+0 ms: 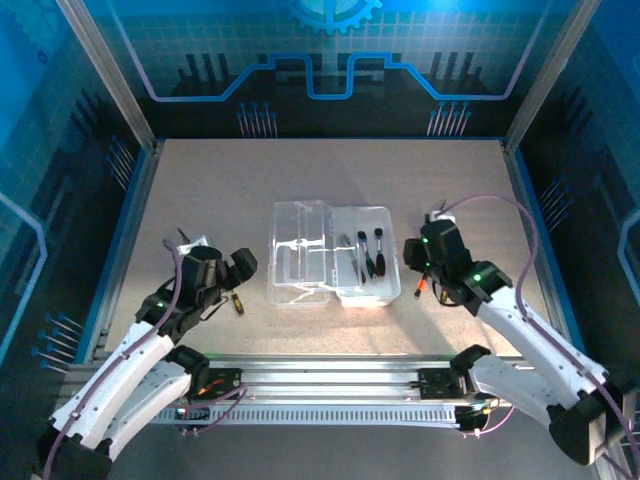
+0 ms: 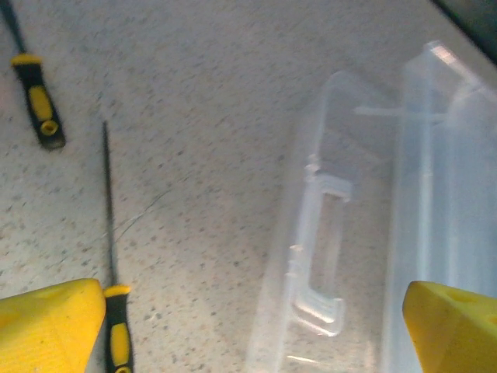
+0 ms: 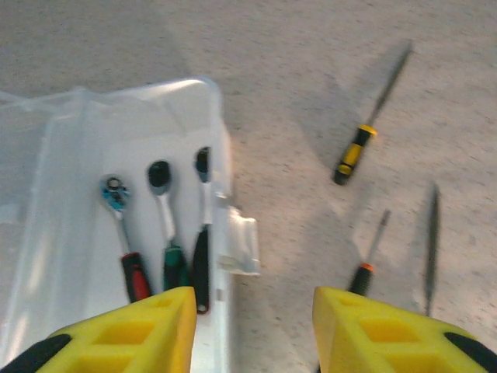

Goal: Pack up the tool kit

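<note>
Hovering beside the case [image 1: 300,250], right pincer [image 3: 252,301] parted, left pincer [image 2: 252,311] spread wide.

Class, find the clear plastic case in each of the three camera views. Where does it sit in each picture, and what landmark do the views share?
Top external: the clear plastic case lies open at mid-table.
Left wrist: the case takes the right side, its handle toward the middle.
Right wrist: the case sits at the left, three tools inside.
Shared landmark: the speckled table under the case.
</note>
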